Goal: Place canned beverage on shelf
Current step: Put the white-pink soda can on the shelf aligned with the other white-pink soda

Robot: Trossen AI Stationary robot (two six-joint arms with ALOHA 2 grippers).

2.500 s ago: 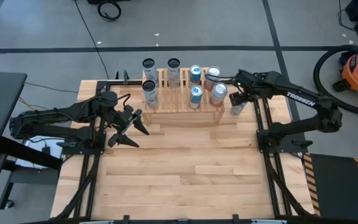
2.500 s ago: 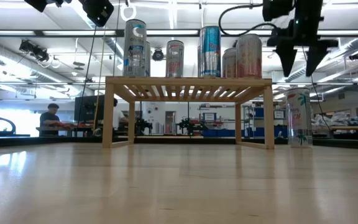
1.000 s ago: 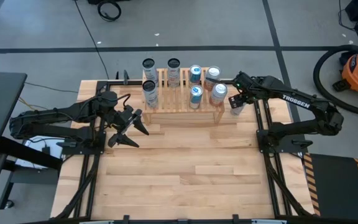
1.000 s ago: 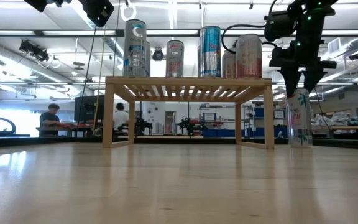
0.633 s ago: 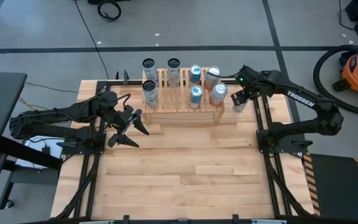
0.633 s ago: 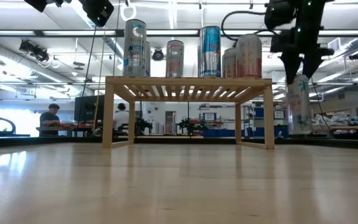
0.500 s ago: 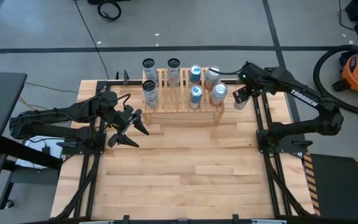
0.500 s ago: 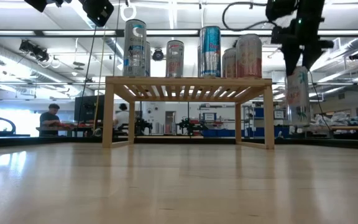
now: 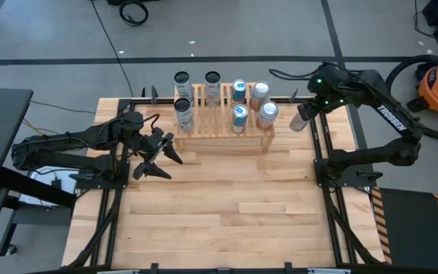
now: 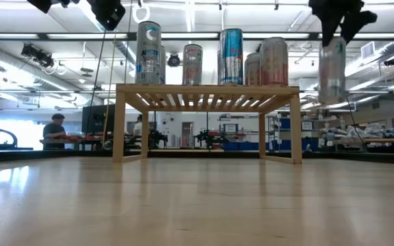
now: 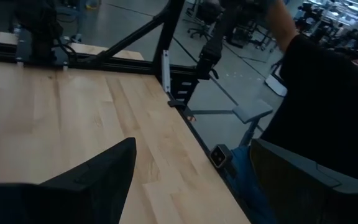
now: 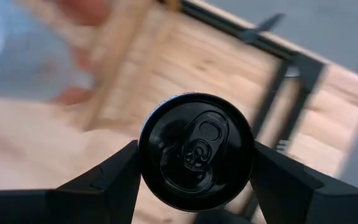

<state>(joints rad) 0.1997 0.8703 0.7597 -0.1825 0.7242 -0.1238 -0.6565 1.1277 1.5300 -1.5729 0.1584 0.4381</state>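
1. Waiting over the table's left side, the left gripper [image 9: 156,154] hung with its fingers spread apart and nothing between them, well clear of the shelf [image 9: 223,125]; I saw little risk from it unless it swung toward the stand.
2. Standing on the slatted top were seven cans: a pair at the left end [image 10: 148,53], one behind the middle [image 10: 193,64], and a cluster toward the right end, where the nearest red-and-silver can [image 10: 274,61] stood closest to the incoming load.
3. Gripping the canned beverage [image 10: 332,70] near its top, the right gripper [image 10: 340,27] had its fingers closed on either side of the can, which hung in the air just beside the shelf's right end, its base roughly level with the shelf top.
4. Judging the hazards: the base looked slightly below the slats, so a sideways move could have caught the shelf edge and shoved the stand.
5. Free room seemed tight at the right end, so a careless approach could have knocked a neighbouring can over.
6. Hanging below the fingers, the can could have swung or slipped if released early or set on a slat gap.
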